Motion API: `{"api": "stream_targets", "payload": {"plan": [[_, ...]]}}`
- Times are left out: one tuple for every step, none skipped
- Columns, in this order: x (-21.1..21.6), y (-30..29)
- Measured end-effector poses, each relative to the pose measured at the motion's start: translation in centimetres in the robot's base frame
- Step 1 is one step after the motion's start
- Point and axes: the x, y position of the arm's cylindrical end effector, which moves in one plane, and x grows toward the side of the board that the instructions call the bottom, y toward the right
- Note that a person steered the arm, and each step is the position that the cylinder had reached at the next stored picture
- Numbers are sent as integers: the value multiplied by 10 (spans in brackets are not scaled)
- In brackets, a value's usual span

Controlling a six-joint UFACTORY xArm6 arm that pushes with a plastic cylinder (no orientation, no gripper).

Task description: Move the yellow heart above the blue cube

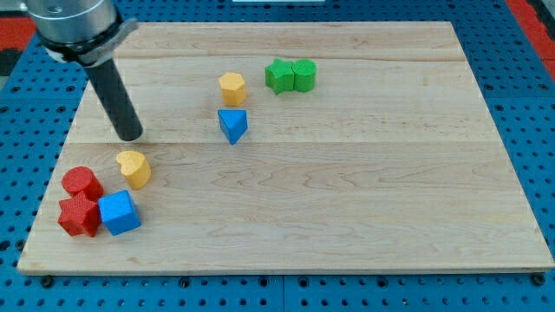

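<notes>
The yellow heart [133, 167] lies near the board's left side, just above and slightly right of the blue cube [119, 212], with a small gap between them. My tip [130, 136] rests on the board just above the yellow heart, a short gap apart from it. The dark rod rises from the tip toward the view's top left.
A red cylinder [81, 183] and a red star-shaped block [78, 215] sit left of the blue cube. A yellow hexagon [232, 87] and a blue triangle [232, 125] lie mid-board. A green star-shaped block [279, 75] and a green cylinder [303, 74] sit near the top. The wooden board [364, 191] is surrounded by blue pegboard.
</notes>
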Motion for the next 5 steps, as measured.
{"api": "stream_targets", "payload": {"plan": [[30,3],[34,-7],[34,-5],[30,34],[34,53]]}}
